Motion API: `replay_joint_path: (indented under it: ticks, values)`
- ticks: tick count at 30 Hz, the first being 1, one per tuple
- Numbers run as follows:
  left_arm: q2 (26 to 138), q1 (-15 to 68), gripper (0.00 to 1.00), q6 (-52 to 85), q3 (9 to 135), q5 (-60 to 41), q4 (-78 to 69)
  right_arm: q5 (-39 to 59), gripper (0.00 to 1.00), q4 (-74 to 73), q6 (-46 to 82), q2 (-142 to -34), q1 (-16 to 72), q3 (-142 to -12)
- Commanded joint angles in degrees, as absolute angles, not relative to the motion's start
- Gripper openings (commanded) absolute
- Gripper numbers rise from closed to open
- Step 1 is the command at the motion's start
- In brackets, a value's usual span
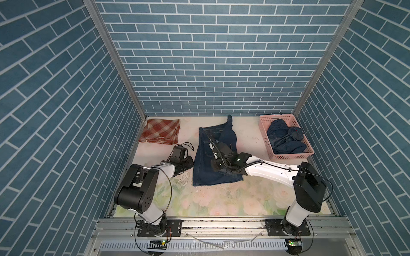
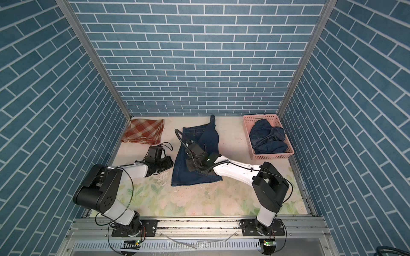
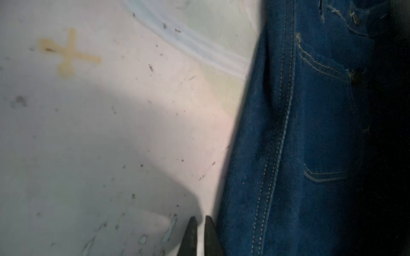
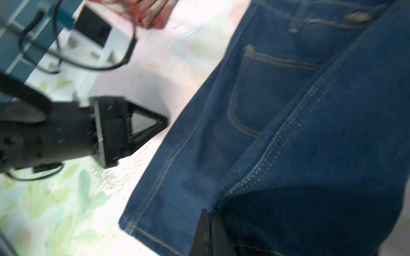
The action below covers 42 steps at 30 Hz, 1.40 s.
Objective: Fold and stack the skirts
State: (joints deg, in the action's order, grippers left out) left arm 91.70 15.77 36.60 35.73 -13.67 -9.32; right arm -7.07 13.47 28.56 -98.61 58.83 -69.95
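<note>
Denim fold: our right end effector (image 4: 209, 219) clamps the dark blue denim skirt (image 1: 203, 168), left end effector (image 3: 200, 220) pinched together alongside. Next we should flatten it.

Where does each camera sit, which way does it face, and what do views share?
Both top views: high above the front, looking down at the table; left arm and right arm show.
Left wrist: on the left arm, facing the spread denim skirt's edge; shut left gripper shows.
Right wrist: on the right arm, over that skirt; right gripper shut on it.
Shared: that skirt, in all four.
</note>
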Motion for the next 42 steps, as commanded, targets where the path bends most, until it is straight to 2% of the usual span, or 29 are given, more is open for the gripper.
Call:
replay_joint_path:
  ticks: [1, 9, 23, 25, 27, 29, 31, 37, 42]
  values:
    - [95.07, 16.08, 0.08, 37.6, 32.5, -14.94, -4.71, -5.59, 0.0, 10.34, 33.31, -100.37, 60.72, -73.57]
    - [95.78, 16.17, 0.01, 37.93, 31.21, -14.9, -7.02, -1.89, 0.0, 9.89, 35.89, -105.81, 61.61, -78.44]
    - [96.77, 16.85, 0.0, 38.81, 30.33, -15.03, -9.32, 2.15, 0.0, 8.49, 38.75, -109.13, 62.64, -79.88]
    - [96.75, 16.96, 0.0, 38.77, 30.5, -15.03, -9.16, 1.53, 0.21, 8.08, 38.85, -107.75, 62.35, -78.38]
    - [96.45, 17.13, 0.0, 38.76, 30.43, -14.94, -8.99, 0.66, 0.49, 7.12, 38.97, -104.92, 61.04, -75.68]
    - [96.45, 17.52, 0.0, 38.77, 30.59, -14.72, -8.74, 0.66, 0.61, 6.09, 40.07, -101.92, 58.51, -72.49]
    - [96.57, 18.43, 0.0, 38.93, 30.96, -14.27, -8.44, 0.48, 0.65, 4.75, 41.36, -98.43, 55.48, -68.67]
    - [98.22, 24.78, 0.0, 41.28, 32.38, -11.8, -8.31, -3.01, 0.66, 5.14, 41.93, -87.0, 46.78, -59.51]
    - [101.46, 34.02, 0.0, 46.45, 34.99, -8.36, -9.48, -5.49, 0.67, 8.12, 40.53, -77.58, 40.58, -54.94]
